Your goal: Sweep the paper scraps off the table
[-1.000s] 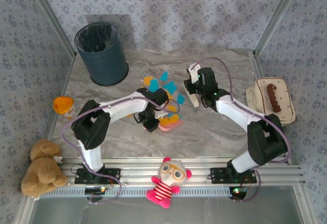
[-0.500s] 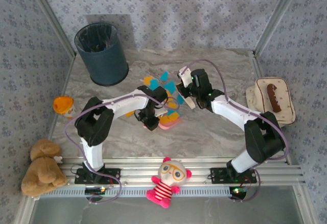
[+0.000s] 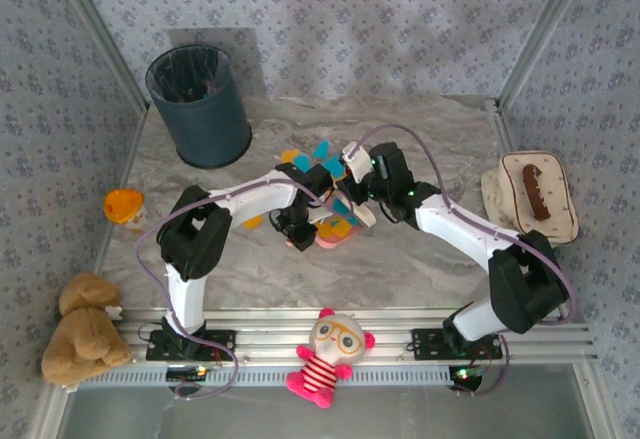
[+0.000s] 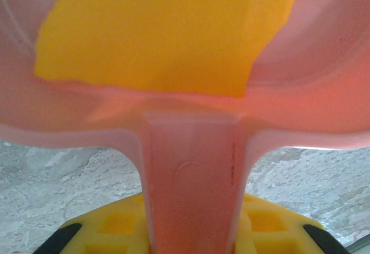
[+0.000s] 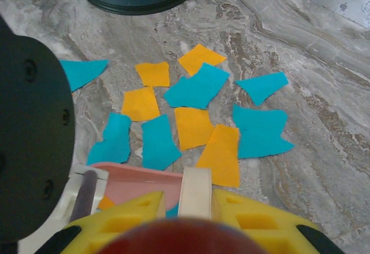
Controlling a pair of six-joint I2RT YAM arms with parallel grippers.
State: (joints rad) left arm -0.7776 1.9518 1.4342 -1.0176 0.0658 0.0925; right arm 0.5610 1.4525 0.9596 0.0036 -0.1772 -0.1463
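Note:
Orange and cyan paper scraps (image 5: 199, 86) lie spread over the marble table (image 5: 324, 121), and from above several scraps (image 3: 310, 157) sit just beyond both grippers. My left gripper (image 4: 191, 231) is shut on the handle of a pink dustpan (image 4: 191, 173), and an orange scrap (image 4: 162, 28) lies in the pan. From above, the dustpan (image 3: 335, 234) rests on the table with scraps on it. My right gripper (image 5: 195, 210) is shut on a white brush handle (image 5: 195, 187), right beside the dustpan's rim (image 5: 139, 179). The brush (image 3: 362, 214) reaches down at the pan's right side.
A dark bin (image 3: 200, 104) stands at the back left. An orange cup toy (image 3: 123, 204) sits at the left edge, and a cream tray (image 3: 497, 187) holding a brown object at the right. A teddy (image 3: 80, 329) and a doll (image 3: 328, 354) rest on the front rail.
My right gripper has swung left and nearer with the brush, closing on the dustpan and bunching scraps toward it. The left gripper and pan barely moved.

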